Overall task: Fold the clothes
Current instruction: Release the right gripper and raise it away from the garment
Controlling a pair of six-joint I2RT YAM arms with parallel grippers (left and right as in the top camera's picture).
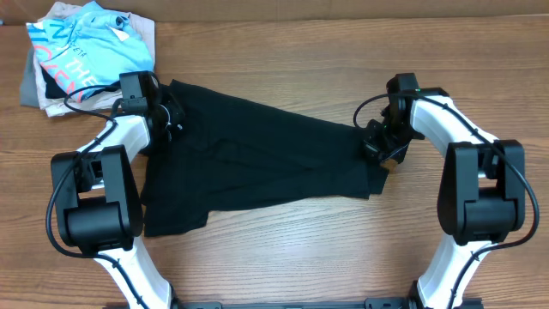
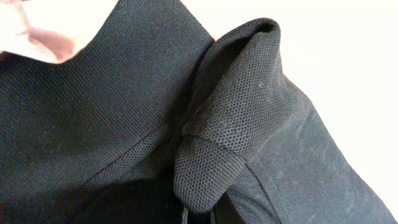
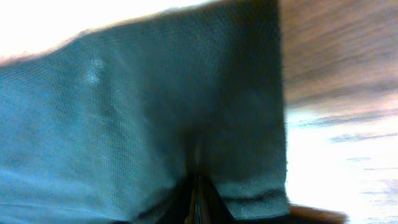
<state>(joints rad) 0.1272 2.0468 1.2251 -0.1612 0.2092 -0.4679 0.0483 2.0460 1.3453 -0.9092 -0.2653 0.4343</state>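
Black garment (image 1: 257, 163) — left gripper (image 1: 174, 118) and right gripper (image 1: 377, 144) each pinched tight on opposite edges; risk: fabric slipping free if pulled unevenly, skewing the fold.

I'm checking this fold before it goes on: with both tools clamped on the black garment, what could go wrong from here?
1. The left tool pinches a bunched lump of the black garment, not a flat edge; the fold may come out crooked.
2. The right tool bites close to the fabric's edge; a pull might slip it loose.
3. The pile of other clothes lies beside the left arm; a swing could drag it along.
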